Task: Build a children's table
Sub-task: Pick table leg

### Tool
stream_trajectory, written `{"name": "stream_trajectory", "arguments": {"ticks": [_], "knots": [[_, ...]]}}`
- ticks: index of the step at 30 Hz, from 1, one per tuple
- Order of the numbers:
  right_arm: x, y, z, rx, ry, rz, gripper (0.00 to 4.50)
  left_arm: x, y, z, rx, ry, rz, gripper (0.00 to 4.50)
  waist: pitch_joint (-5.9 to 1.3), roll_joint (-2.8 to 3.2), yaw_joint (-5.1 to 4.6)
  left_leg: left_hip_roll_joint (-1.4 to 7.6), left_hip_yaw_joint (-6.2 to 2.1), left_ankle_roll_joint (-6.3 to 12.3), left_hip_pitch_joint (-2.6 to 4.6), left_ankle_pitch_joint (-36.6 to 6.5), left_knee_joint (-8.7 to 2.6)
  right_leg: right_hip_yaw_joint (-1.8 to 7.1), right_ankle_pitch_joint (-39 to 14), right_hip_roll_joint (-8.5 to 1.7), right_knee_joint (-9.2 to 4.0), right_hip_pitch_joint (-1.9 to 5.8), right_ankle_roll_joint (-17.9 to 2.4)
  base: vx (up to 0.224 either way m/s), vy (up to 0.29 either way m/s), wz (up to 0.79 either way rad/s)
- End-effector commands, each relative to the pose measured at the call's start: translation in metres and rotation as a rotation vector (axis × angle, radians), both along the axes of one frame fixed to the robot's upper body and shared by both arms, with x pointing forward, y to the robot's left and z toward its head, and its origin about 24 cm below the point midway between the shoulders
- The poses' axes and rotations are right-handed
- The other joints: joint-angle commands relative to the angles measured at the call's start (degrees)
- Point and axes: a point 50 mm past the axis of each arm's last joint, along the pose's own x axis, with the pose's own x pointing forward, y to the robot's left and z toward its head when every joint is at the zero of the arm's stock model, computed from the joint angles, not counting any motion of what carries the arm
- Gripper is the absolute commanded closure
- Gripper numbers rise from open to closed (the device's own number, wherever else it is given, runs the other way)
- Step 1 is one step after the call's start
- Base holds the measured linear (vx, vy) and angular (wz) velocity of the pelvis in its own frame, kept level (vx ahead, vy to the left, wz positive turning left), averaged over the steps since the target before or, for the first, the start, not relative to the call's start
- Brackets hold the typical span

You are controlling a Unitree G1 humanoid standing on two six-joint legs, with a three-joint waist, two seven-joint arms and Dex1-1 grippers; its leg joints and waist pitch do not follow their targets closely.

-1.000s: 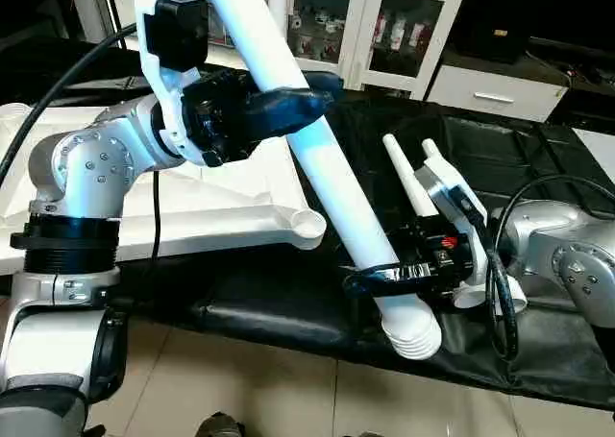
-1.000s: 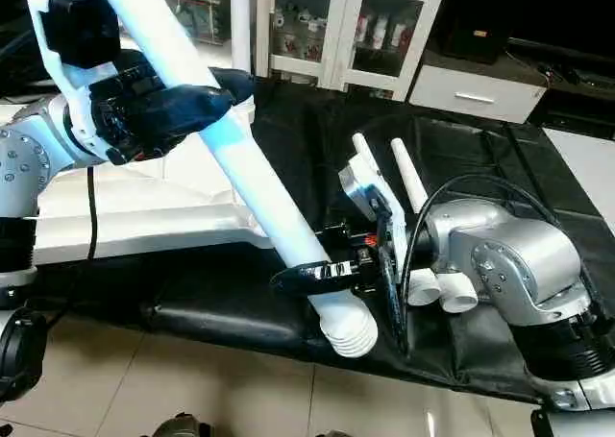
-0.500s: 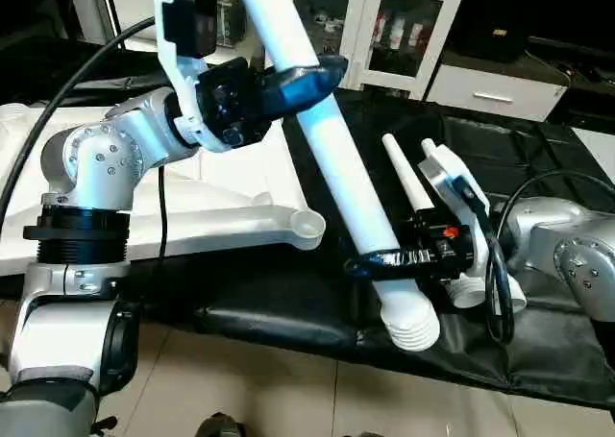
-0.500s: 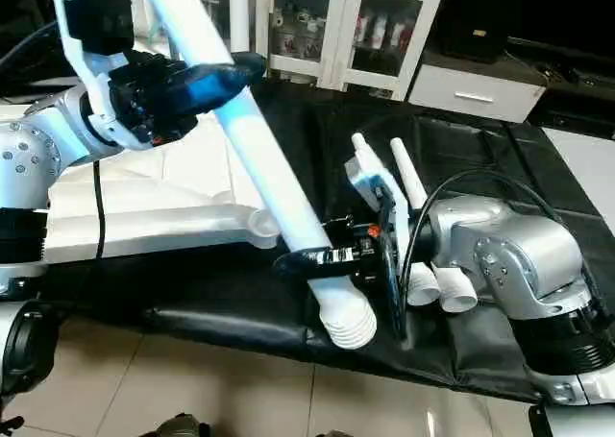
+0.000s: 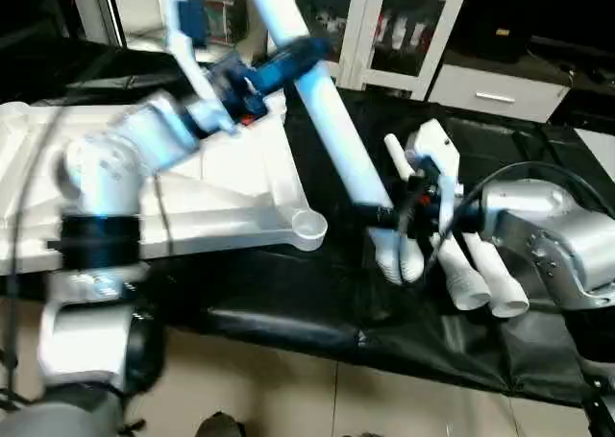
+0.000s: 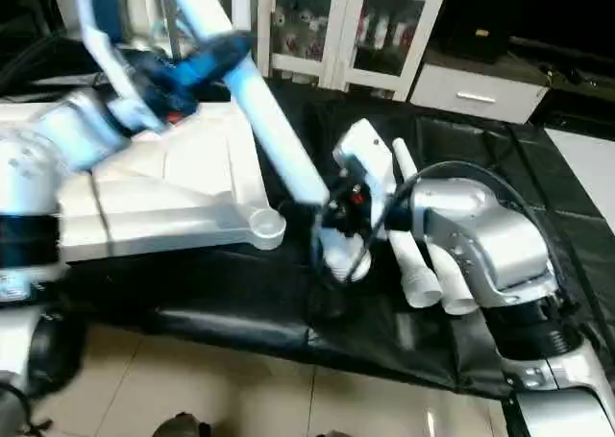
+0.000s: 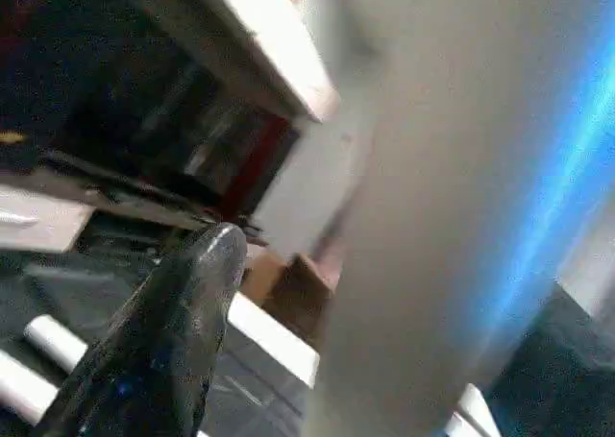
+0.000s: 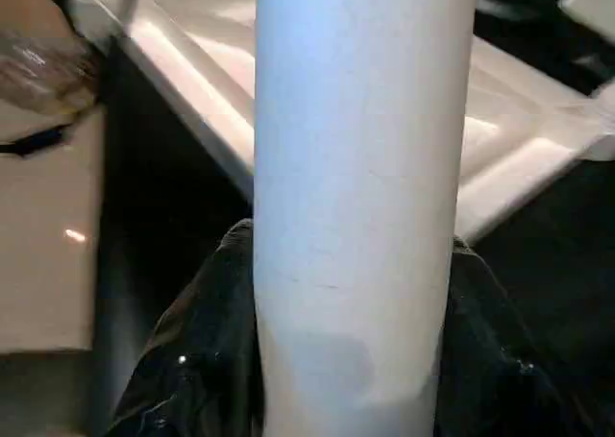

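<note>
From the head views, the table top [image 5: 231, 182] lies ribbed side up on a black cloth [image 5: 538, 351], its corner socket [image 5: 309, 228] facing up, presumably so a leg can be pushed in. The right hand [image 5: 384, 216] is clamped round the lower part of a long white leg [image 5: 327, 110], which slants up to the left hand [image 5: 288, 58] near its top. Two spare legs [image 5: 471, 279] lie beside the right forearm. In the left wrist view, one finger [image 7: 163, 341] stands apart from the leg; I cannot tell whether that hand holds it. In the right wrist view, the leg runs up between dark fingers [image 8: 202, 360] closed against it.
</note>
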Motion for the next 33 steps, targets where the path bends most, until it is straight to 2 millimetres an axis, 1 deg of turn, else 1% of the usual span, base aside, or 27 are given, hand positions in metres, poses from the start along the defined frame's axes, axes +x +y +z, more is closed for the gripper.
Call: {"name": "stream_trajectory", "arguments": {"ticks": [1, 2, 3, 4, 5, 6, 8, 9, 10, 11, 12, 13, 14, 16, 19, 21, 23, 24, 26, 27, 28, 29, 32, 33], "knots": [[0.004, 0.001, 0.002, -0.047, -0.054, -0.014, 2.71, 0.001, -0.002, 0.004, 0.019, 0.010, 0.051, 0.48, -4.57, 0.29, -0.19, 0.12, 0.01, -3.83, 1.48, -22.48, -4.12, 0.74, -24.09, -1.50, -5.14, 2.60, -6.53, 0.000, 0.000, 0.00], [0.005, 0.003, -0.001, -0.109, -0.091, -0.006, 2.71, 0.003, -0.005, 0.003, 0.010, 0.032, 0.087, 0.42, -4.60, 0.15, -0.18, 0.07, 0.02, -3.62, 1.40, -22.04, -4.14, 0.74, -23.94, -1.47, -5.13, 2.73, -6.38, 0.000, 0.000, 0.00], [0.005, 0.003, -0.001, -0.112, -0.092, -0.006, 2.71, 0.003, -0.005, 0.003, 0.009, 0.032, 0.089, 0.42, -4.55, 0.21, -0.11, 0.18, -0.02, -3.79, 1.28, -21.72, -4.19, 0.77, -23.66, -1.52, -5.03, 2.76, -6.28, 0.000, 0.000, 0.00], [0.007, 0.004, -0.005, -0.173, -0.134, -0.019, 2.72, 0.006, -0.007, 0.003, 0.000, 0.059, 0.136, 0.18, -4.52, 0.08, -0.17, 0.19, 0.09, -3.69, 1.32, -21.07, -4.09, 0.87, -23.36, -1.48, -5.06, 2.69, -6.03, 0.000, 0.000, 0.00], [0.007, 0.004, -0.005, -0.173, -0.134, -0.019, 2.72, 0.006, -0.007, 0.003, 0.000, 0.059, 0.136, 0.12, -4.49, 0.03, -0.26, 0.12, 0.11, -3.61, 1.27, -20.74, -4.11, 0.83, -23.36, -1.43, -5.13, 2.77, -5.98, 0.000, 0.000, 0.00], [0.009, 0.004, -0.006, -0.200, -0.154, -0.034, 2.72, 0.008, -0.008, 0.003, 0.001, 0.075, 0.164, 0.12, -4.60, 0.09, -0.16, 0.13, 0.16, -3.39, 1.39, -20.53, -4.00, 0.86, -23.12, -1.45, -5.09, 2.72, -5.93, 0.000, 0.000, 0.00], [0.019, 0.004, -0.007, -0.267, -0.218, -0.148, 2.72, 0.015, -0.008, 0.001, -0.006, 0.129, 0.289, 0.10, -4.59, 0.01, -0.35, 0.01, 0.19, -3.23, 1.30, -20.02, -3.99, 0.82, -22.48, -1.26, -5.10, 2.82, -5.89, 0.000, 0.000, 0.00], [0.024, 0.004, -0.007, -0.286, -0.247, -0.200, 2.72, 0.017, -0.008, 0.000, -0.015, 0.157, 0.353, 0.10, -4.52, 0.10, -0.57, 0.16, 0.12, -3.59, 1.17, -19.72, -4.01, 0.90, -21.56, -1.21, -5.02, 2.70, -6.02, 0.000, 0.000, 0.00], [0.028, 0.005, -0.006, -0.287, -0.274, -0.262, 2.72, 0.019, -0.008, 0.000, -0.041, 0.190, 0.420, 0.10, -4.66, -0.05, -0.72, 0.04, 0.18, -3.62, 1.25, -19.72, -3.91, 0.82, -21.61, -1.18, -4.98, 2.81, -5.89, 0.000, 0.000, 0.00], [0.028, 0.006, -0.006, -0.287, -0.276, -0.264, 2.72, 0.019, -0.008, 0.000, -0.040, 0.190, 0.421, 0.10, -4.63, -0.06, -0.77, 0.00, 0.20, -3.51, 1.29, -19.88, -3.91, 0.81, -21.63, -1.14, -5.11, 2.69, -5.87, 0.000, 0.000, 0.00], [0.029, 0.007, -0.006, -0.291, -0.291, -0.277, 2.72, 0.018, -0.011, 0.000, -0.039, 0.188, 0.421, 0.10, -4.72, -0.11, -0.77, -0.04, 0.19, -3.21, 1.31, -19.85, -3.87, 0.77, -21.79, -1.14, -5.09, 2.77, -5.55, 0.000, 0.000, 0.00], [0.030, 0.009, -0.007, -0.298, -0.302, -0.287, 2.72, 0.016, -0.014, 0.000, -0.037, 0.185, 0.412, 0.10, -4.73, -0.03, -0.88, -0.03, 0.17, -3.09, 1.17, -19.56, -3.93, 0.79, -21.32, -1.16, -5.09, 2.82, -5.37, 0.000, 0.000, 0.00], [0.030, 0.010, -0.008, -0.303, -0.305, -0.290, 2.72, 0.016, -0.016, -0.001, -0.036, 0.185, 0.409, 0.10, -4.82, -0.09, -0.91, 0.08, 0.15, -2.99, 1.26, -19.18, -3.93, 0.79, -19.89, -1.09, -4.92, 2.87, -5.56, 0.000, 0.000, 0.00], [0.031, 0.011, -0.009, -0.318, -0.317, -0.296, 2.72, 0.014, -0.020, -0.001, -0.022, 0.174, 0.405, 0.10, -4.76, -0.06, -0.96, 0.06, 0.22, -2.76, 1.16, -18.76, -3.94, 0.84, -18.50, -1.07, -4.82, 2.91, -6.07, 0.000, 0.000, 0.00], [0.031, 0.012, -0.010, -0.327, -0.324, -0.310, 2.72, 0.012, -0.024, 0.001, -0.027, 0.164, 0.399, 0.10, -4.76, 0.03, -1.00, 0.11, 0.24, -2.59, 1.22, -18.39, -3.95, 0.90, -16.94, -1.07, -4.66, 2.96, -6.66, 0.000, 0.000, 0.00], [0.033, 0.013, -0.009, -0.342, -0.346, -0.334, 2.72, 0.009, -0.025, 0.003, -0.013, 0.123, 0.378, 0.10, -4.69, 0.01, -1.16, 0.04, 0.29, -2.68, 1.16, -18.47, -3.96, 0.91, -17.00, -1.07, -4.74, 2.93, -6.89, 0.000, 0.000, 0.00], [0.034, 0.013, -0.009, -0.344, -0.350, -0.338, 2.72, 0.008, -0.026, 0.004, -0.003, 0.102, 0.366, 0.10, -4.69, 0.02, -1.25, 0.02, 0.26, -2.71, 1.20, -18.86, -3.99, 0.89, -18.05, -1.12, -4.77, 2.98, -6.56, 0.000, 0.000, 0.00], [0.034, 0.014, -0.005, -0.343, -0.363, -0.342, 2.72, 0.008, -0.022, 0.004, 0.000, 0.092, 0.360, 0.10, -4.64, 0.22, -1.37, 0.02, 0.26, -2.80, 1.32, -19.62, -3.95, 0.91, -18.88, -1.07, -4.88, 2.84, -6.26, 0.000, 0.000, 0.00], [0.035, 0.013, -0.002, -0.352, -0.381, -0.350, 2.72, 0.010, -0.015, 0.001, 0.010, 0.104, 0.381, 0.10, -4.58, 0.23, -1.52, -0.02, 0.23, -2.90, 1.34, -20.29, -4.01, 0.89, -19.61, -0.95, -4.93, 2.79, -5.97, 0.000, 0.000, 0.00], [0.035, 0.013, -0.002, -0.353, -0.382, -0.350, 2.72, 0.010, -0.015, 0.001, 0.011, 0.104, 0.382, 0.10, -4.60, 0.29, -1.57, 0.00, 0.18, -3.09, 1.37, -20.41, -4.03, 0.89, -19.62, -0.96, -4.93, 2.79, -5.88, 0.000, 0.000, 0.00], [0.036, 0.012, 0.000, -0.372, -0.403, -0.359, 2.72, 0.011, -0.009, -0.002, 0.027, 0.106, 0.398, 0.10, -4.55, 0.36, -1.56, 0.00, 0.19, -3.21, 1.48, -20.81, -4.02, 0.90, -19.94, -0.95, -4.99, 2.69, -5.78, 0.000, 0.000, 0.00], [0.036, 0.012, 0.001, -0.386, -0.417, -0.363, 2.72, 0.012, -0.006, -0.002, 0.028, 0.107, 0.399, 0.10, -4.55, 0.50, -1.60, 0.00, 0.13, -3.33, 1.48, -20.91, -4.05, 0.90, -20.01, -0.94, -4.93, 2.69, -5.78, 0.000, 0.000, 0.00], [0.036, 0.011, 0.002, -0.397, -0.431, -0.369, 2.72, 0.011, -0.004, -0.003, 0.029, 0.109, 0.400, 0.10, -4.55, 0.61, -1.64, 0.02, 0.10, -3.69, 1.59, -21.56, -4.12, 0.90, -19.48, -0.89, -4.93, 2.71, -6.04, 0.000, 0.000, 0.00], [0.036, 0.011, 0.002, -0.400, -0.436, -0.373, 2.72, 0.011, -0.004, -0.004, 0.029, 0.112, 0.399, 0.10, -4.60, 0.90, -1.54, 0.06, 0.12, -3.71, 1.80, -21.74, -4.08, 0.96, -18.88, -0.90, -4.87, 2.54, -6.38, 0.000, 0.000, 0.00]]}}
